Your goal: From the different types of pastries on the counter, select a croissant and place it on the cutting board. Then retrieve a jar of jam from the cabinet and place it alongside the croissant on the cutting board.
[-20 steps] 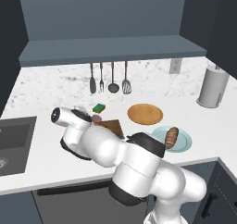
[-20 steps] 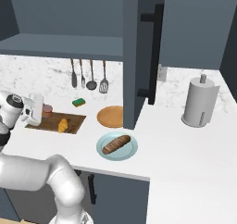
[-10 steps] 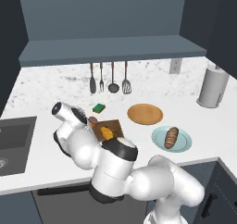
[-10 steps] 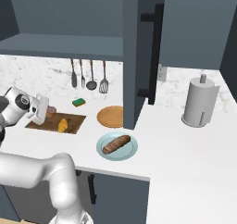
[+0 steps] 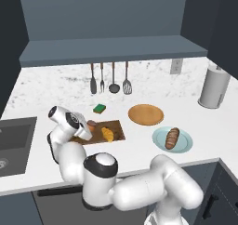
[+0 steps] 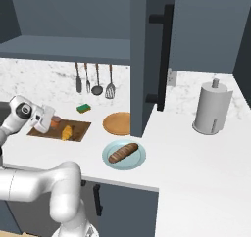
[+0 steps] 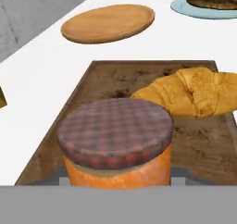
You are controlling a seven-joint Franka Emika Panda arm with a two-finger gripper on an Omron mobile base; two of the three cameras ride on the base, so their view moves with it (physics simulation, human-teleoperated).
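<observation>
Hand view: jar (image 7: pixel 115 142) is still held over the board (image 7: pixel 199 149) just beside the croissant (image 7: pixel 194 92). Fingers' spread I cannot tell. Set the jar down upright on the board, then open fully and lift straight off without tipping it.

Even, soft rendered light; the white tabletop (image 5: pixel 56 87) reads bright, the cabinet (image 6: pixel 147 45) dim. Shadows faint, no glare, hand view slightly soft.

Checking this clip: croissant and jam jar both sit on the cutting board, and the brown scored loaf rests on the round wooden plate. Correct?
Not quite. The loaf lies on the light blue plate, not the round wooden plate, which is bare, as the right base view shows. The croissant does sit on the cutting board, but the jam jar is still held over it.
</observation>
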